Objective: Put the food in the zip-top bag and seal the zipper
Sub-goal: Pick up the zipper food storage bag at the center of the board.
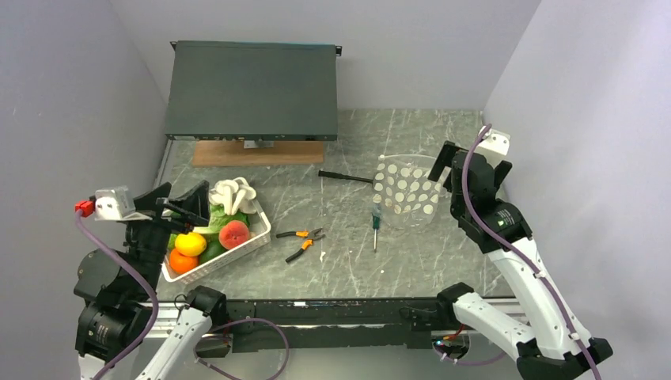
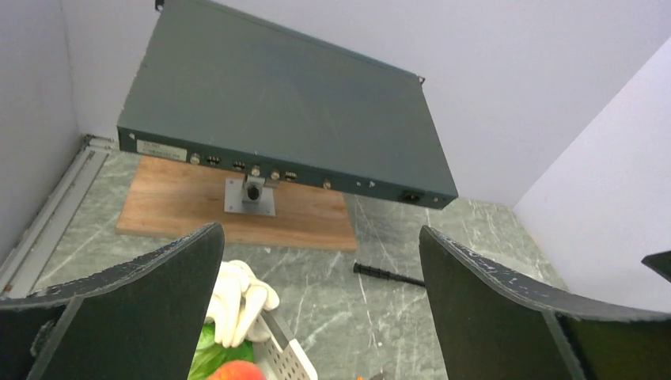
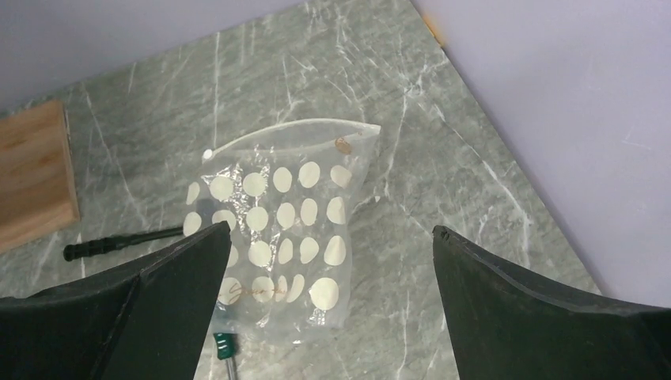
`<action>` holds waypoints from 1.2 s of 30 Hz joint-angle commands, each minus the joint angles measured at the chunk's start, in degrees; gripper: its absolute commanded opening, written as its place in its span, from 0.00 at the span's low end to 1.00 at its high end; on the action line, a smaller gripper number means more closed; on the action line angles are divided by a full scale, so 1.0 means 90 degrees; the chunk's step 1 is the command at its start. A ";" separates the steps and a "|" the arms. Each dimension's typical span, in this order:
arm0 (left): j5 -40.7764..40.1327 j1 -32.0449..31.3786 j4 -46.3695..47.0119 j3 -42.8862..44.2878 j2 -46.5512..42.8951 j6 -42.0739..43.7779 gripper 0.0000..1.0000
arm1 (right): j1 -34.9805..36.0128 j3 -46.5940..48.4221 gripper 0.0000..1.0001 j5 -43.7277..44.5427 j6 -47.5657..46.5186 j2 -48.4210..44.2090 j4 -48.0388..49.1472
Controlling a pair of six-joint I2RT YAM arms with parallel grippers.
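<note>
The food lies in a white slotted basket (image 1: pixel 262 230) at the left: a white mushroom cluster (image 1: pixel 232 194), a yellow lemon (image 1: pixel 191 243), a pink-red peach (image 1: pixel 234 234), an orange (image 1: pixel 183 262) and green pieces. My left gripper (image 1: pixel 186 204) is open and empty above the basket's left side. In the left wrist view (image 2: pixel 320 233) the mushroom (image 2: pixel 237 301) and peach (image 2: pixel 236 370) show below it. The clear dotted zip-top bag (image 1: pixel 406 192) lies flat at the right, its zipper (image 3: pixel 293 131) along the far edge. My right gripper (image 3: pixel 331 231) is open and empty above the bag (image 3: pixel 277 229).
A grey equipment box (image 1: pixel 253 91) is held on a metal mount above a wooden board (image 1: pixel 253 152) at the back. Orange-handled pliers (image 1: pixel 303 240), a green-handled screwdriver (image 1: pixel 377 226) and a black rod (image 1: pixel 346 176) lie mid-table. Walls close in on the left, right and back.
</note>
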 commanded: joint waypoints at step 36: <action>0.4537 0.0026 -0.0047 -0.2413 0.0373 -0.2475 0.99 | -0.5678 -0.3587 1.00 -0.9114 0.2637 0.3341 0.6650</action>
